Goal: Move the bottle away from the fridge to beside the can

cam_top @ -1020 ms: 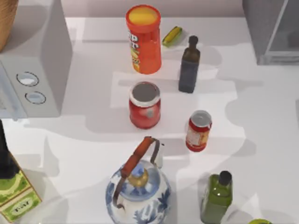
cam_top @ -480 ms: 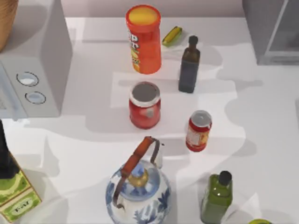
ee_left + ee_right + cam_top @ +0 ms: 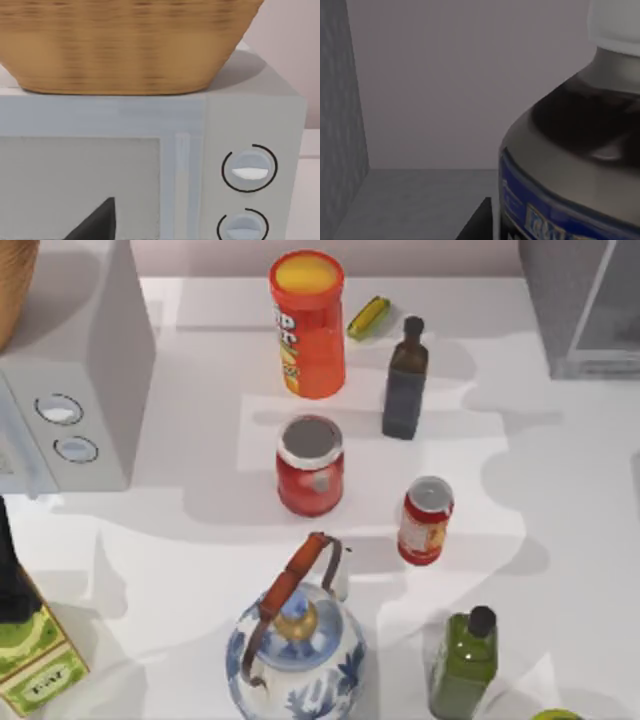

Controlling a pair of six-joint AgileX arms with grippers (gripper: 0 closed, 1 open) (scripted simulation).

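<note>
A white table (image 3: pixel 580 570) carries the clutter under soft overlapping shadows, with a pale wall band along the top view's upper edge. The fridge (image 3: pixel 580 300), grey with a translucent panel, fills the upper right corner; a pale microwave (image 3: pixel 70 390) with two round dials sits at the left edge, a woven basket (image 3: pixel 12 280) on top of it. Centre frame holds the orange chips tube (image 3: pixel 307 325), a grey-lidded red tin (image 3: pixel 310 465), a dark slim bottle (image 3: pixel 405 380) and a small yellow-green item (image 3: pixel 368 317). The can (image 3: pixel 425 520) stands upright right of centre, with a green bottle (image 3: pixel 465 660) below it and a blue-and-white teapot (image 3: pixel 295 650) at lower centre.

The right wrist view is dim: the bottle (image 3: pixel 575 165), white-capped with a blue label, stands upright and very close to the camera, against a grey wall and floor like the fridge's interior. A dark wedge at the lower edge sits just beside it; whether the right gripper's fingers are apart or closed cannot be told.

The left wrist view faces the microwave's (image 3: pixel 150 165) door and dials with the basket (image 3: pixel 120 45) above; the left gripper's state cannot be told either.
</note>
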